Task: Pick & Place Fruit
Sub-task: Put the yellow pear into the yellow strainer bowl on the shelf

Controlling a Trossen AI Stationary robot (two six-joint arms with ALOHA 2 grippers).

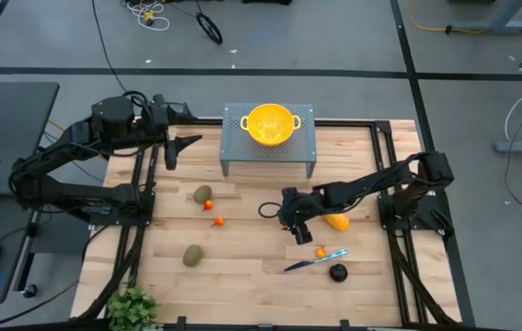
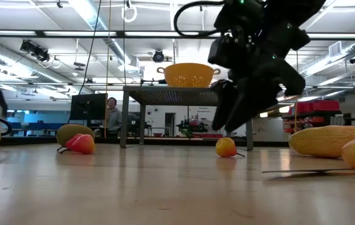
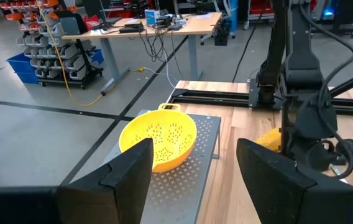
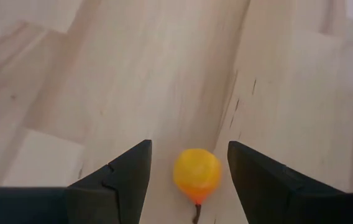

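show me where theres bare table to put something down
Free: the front-middle boards between the front olive-brown fruit and the knife. Also bare: the back-right corner beside the metal stand. Crowded: right of centre, where the right gripper hangs open above a small orange fruit.

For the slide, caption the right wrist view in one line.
Right hand, open, poised over a small round orange fruit lying between its dark fingers on the pale wooden table.

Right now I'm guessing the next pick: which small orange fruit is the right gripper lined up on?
The one beside the knife: this small orange fruit sits between the open right gripper fingers; the other two lie near the olive-brown fruit.
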